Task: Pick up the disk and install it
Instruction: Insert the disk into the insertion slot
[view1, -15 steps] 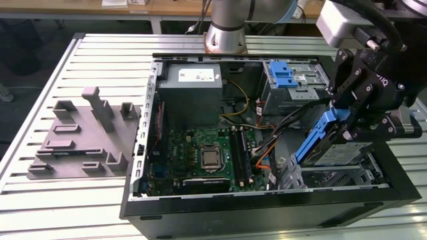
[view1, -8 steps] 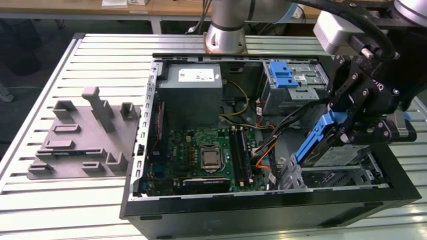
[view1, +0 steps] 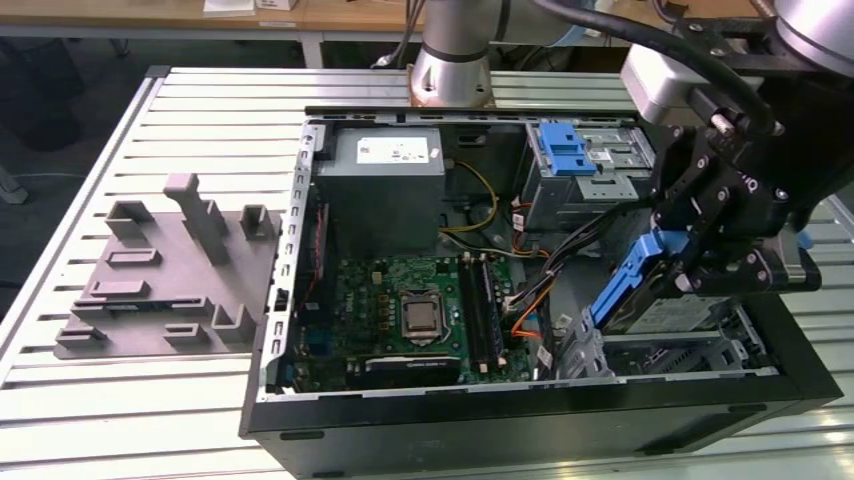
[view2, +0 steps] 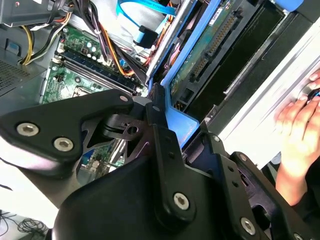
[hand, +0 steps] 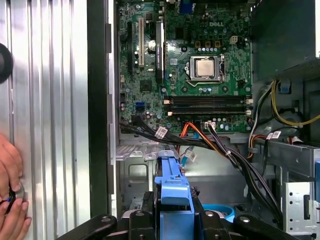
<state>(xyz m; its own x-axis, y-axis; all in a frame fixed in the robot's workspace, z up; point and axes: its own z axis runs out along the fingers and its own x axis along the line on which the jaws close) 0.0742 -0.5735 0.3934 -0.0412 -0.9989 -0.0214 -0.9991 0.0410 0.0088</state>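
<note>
One disk (view1: 627, 290) clamped between my gripper (view1: 701, 270) fingers, tilted, hanging over open computer case (view1: 534, 415) corner.

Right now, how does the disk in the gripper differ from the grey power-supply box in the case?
The disk is smaller than the power-supply box. The disk is tilted on edge, clamped in the gripper at the exterior view's right; the power-supply box sits mounted inside the case. The disk has blue rails; the power-supply box is plain grey with a white sticker. Both are grey and boxy.
</note>
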